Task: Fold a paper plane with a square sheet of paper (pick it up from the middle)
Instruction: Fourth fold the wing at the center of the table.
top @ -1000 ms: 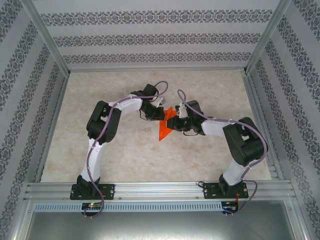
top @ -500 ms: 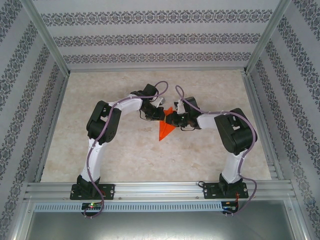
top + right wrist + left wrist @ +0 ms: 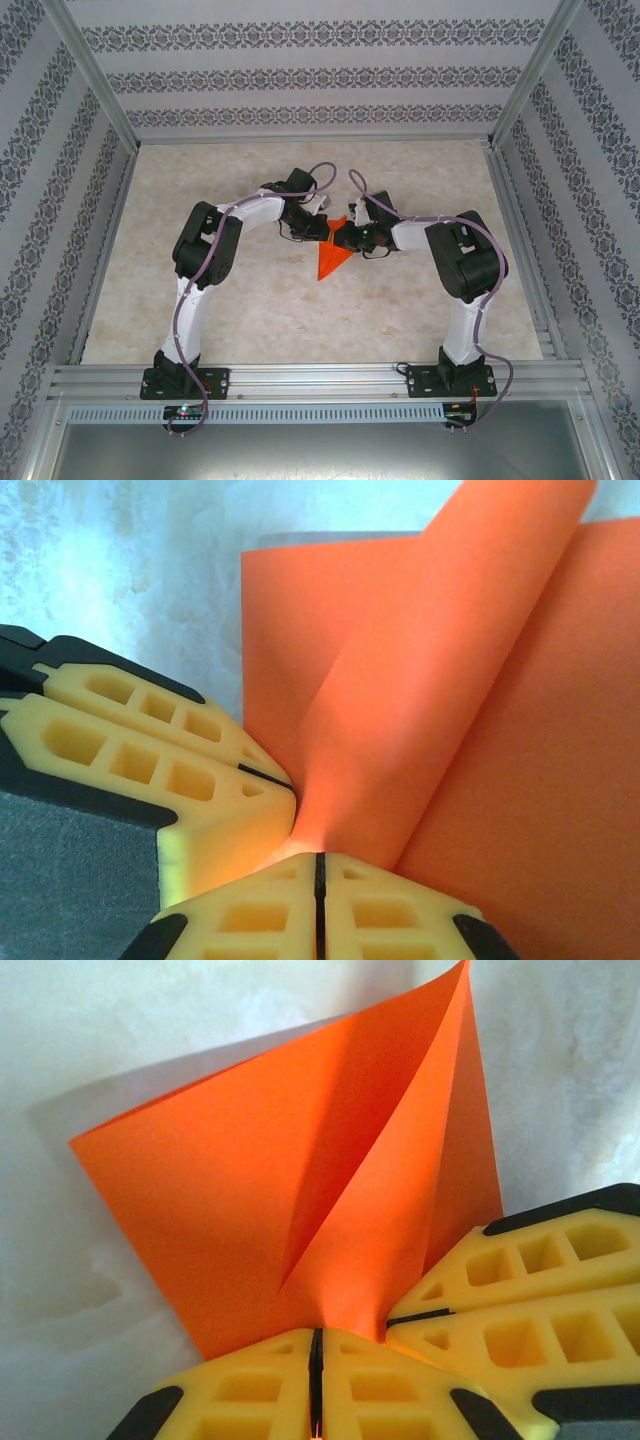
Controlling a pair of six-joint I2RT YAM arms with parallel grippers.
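Pinching the paper sheet: left hand, right hand.

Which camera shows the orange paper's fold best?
The left wrist camera: the square sheet of paper spreads wide there, its raised fold running up the middle. The right wrist camera sees a curled flap close up; the top camera, a tiny orange triangle.

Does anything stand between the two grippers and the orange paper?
Nothing visible does. The left gripper and the right gripper are both shut on the paper. They pinch it at nearly the same spot, with their fingertips close together and only the paper between each pair of fingers.
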